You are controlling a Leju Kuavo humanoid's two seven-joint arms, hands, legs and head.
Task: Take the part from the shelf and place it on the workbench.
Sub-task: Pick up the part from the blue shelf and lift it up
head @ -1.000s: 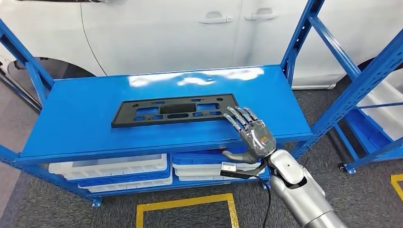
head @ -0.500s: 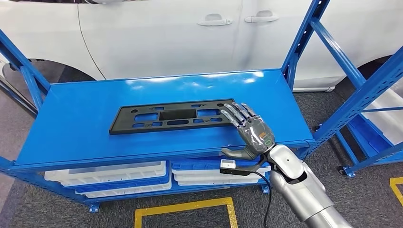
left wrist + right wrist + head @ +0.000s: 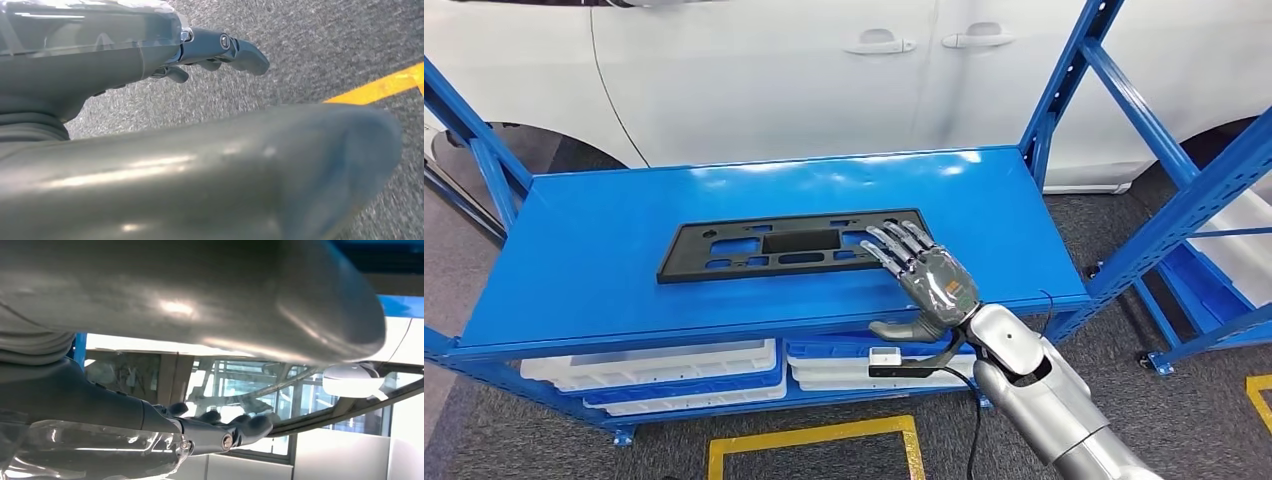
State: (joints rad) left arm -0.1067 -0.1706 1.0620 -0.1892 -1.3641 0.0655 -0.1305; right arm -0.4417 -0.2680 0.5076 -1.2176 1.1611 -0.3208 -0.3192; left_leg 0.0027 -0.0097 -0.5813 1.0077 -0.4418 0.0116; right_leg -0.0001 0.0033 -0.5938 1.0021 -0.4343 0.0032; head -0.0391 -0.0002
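The right hand (image 3: 932, 283) lies palm down over the front right part of the blue shelf (image 3: 604, 270), its fingers (image 3: 894, 245) stretched out and slightly apart, their tips over the right end of the black part (image 3: 789, 244); whether they press on it cannot be told. The thumb hangs below the shelf's front edge, holding nothing. The left hand (image 3: 150, 55) points down at the grey floor (image 3: 320, 45), its fingers stretched out with nothing in them, near a yellow floor line (image 3: 380, 86).

The part, a flat black frame with cut-outs, lies lengthwise across the middle of the shelf top, bare blue surface all round it. Blue uprights (image 3: 1064, 85) stand at the shelf's right corner and further right, and a white car (image 3: 774, 70) stands close behind. White trays (image 3: 654, 362) sit on the level below. The front edge of the shelf is open toward the robot.

Half a second ago the right hand's fingertips lay at the part's right end; they have since moved left, further over that end. The part itself has not shifted on the shelf.
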